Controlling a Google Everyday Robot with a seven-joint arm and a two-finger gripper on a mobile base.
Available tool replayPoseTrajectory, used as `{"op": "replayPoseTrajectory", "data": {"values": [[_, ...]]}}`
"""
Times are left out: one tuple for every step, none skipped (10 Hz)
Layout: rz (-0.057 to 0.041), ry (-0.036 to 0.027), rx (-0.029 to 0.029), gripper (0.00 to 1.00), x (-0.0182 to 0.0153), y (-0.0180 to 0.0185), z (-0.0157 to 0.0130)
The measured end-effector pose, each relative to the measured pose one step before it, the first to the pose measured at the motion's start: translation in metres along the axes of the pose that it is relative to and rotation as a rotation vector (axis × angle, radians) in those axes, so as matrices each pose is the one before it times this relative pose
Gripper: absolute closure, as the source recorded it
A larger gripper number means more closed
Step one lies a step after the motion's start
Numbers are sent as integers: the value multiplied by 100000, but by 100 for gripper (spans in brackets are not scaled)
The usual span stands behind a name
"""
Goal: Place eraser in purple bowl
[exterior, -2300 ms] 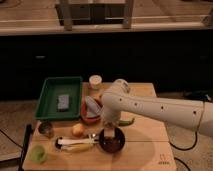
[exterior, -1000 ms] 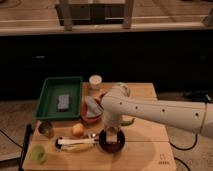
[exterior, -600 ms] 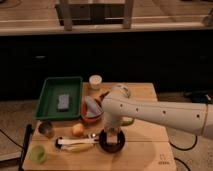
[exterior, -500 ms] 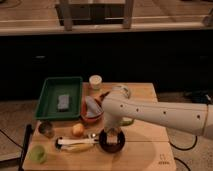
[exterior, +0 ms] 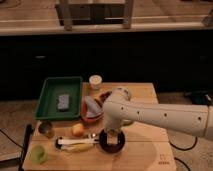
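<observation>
At the far lower left of the frame a small green object (exterior: 37,154) lies on the wooden table (exterior: 145,155), with a dull round metal cup (exterior: 46,129) just above it. Higher up, at the left of the table, the green tray (exterior: 60,97) holds the larger grey block (exterior: 63,101), which is not the task's item. Moving right, a white-handled utensil (exterior: 74,144) lies along the table's front edge with a small orange-yellow ball (exterior: 77,130) just above it, and behind these an orange-red dish (exterior: 90,116) carries a grey object; a small white cup (exterior: 95,81) stands further back. Near the lower centre sits the purple bowl (exterior: 111,143), and the gripper (exterior: 114,140) reaches straight down into it from the white arm (exterior: 165,116) that enters from the right edge. A pale finger of the gripper (exterior: 115,142) shows at the bowl's inside, right at the gripper's tip. Whether the gripper grips the eraser or has let go cannot be told. By the look of it the task is nearly complete: the eraser is at or in the bowl, and what likely remains is a confirmed release and lifting the arm away.
</observation>
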Motion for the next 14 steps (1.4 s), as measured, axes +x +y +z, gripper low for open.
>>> {"op": "replayPoseTrajectory", "data": {"values": [[161, -31, 152, 53, -44, 32, 28], [-19, -120, 112, 40, -82, 7, 49], [63, -41, 188, 32, -27, 15, 42], [107, -112, 317, 22, 5, 1, 76], [-151, -199, 114, 20, -26, -49, 73], [-60, -110, 117, 20, -15, -16, 23], [-100, -96, 128, 20, -10, 16, 3], [-98, -221, 132, 20, -32, -9, 41], [-91, -79, 81, 20, 6, -24, -8], [-192, -113, 85, 20, 18, -64, 10], [-220, -162, -94, 20, 13, -41, 22], [-531, -212, -370, 20, 38, -79, -48], [-337, 32, -214, 20, 76, -67, -128], [-137, -127, -275, 20, 24, 35, -23]]}}
